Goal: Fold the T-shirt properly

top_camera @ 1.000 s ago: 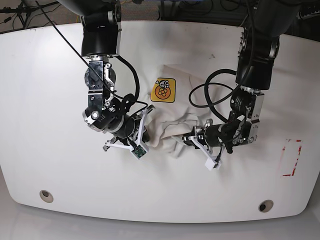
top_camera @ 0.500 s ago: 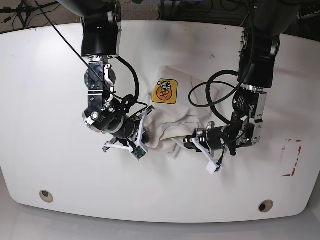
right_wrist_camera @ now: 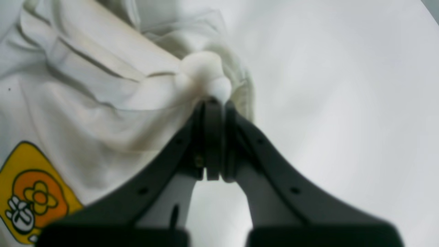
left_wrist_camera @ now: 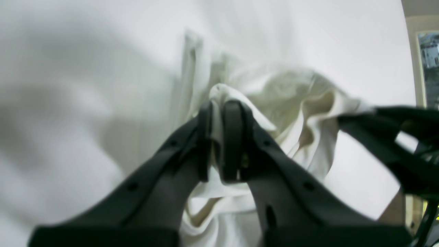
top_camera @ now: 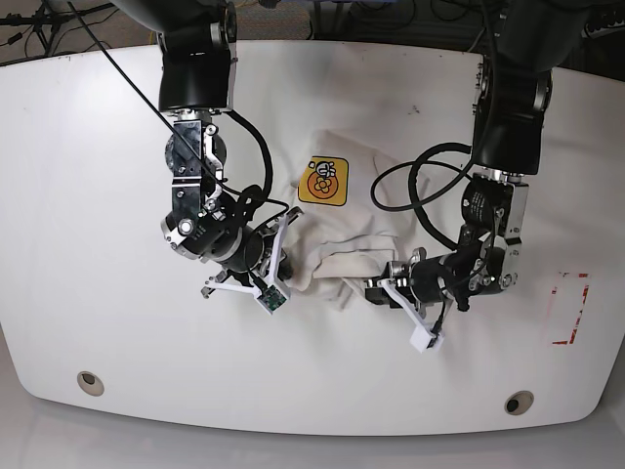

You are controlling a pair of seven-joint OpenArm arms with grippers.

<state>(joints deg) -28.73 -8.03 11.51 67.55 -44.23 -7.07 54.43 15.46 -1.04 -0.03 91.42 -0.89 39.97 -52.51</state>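
Lies bunched and deeply creased at mid-table [top_camera: 98, 195], the T-shirt [top_camera: 337, 230]: off-white soft cotton, folds ridged and shadowed, edges rolled into thick lips. Bears a yellow-orange square badge [top_camera: 323, 182] with a flower-like emblem, lying flat on the upper part. Pinched on one side by the left gripper [left_wrist_camera: 219, 113], matte black fingers clamped on a cloth fold. Nipped on the other by the right gripper [right_wrist_camera: 214, 106], closed tight on a rounded wad.

The T-shirt [top_camera: 337, 239] lies bunched at the centre of the table [top_camera: 88, 195], between the right gripper [top_camera: 293, 262] at its left and the left gripper [top_camera: 363, 285] at lower right.
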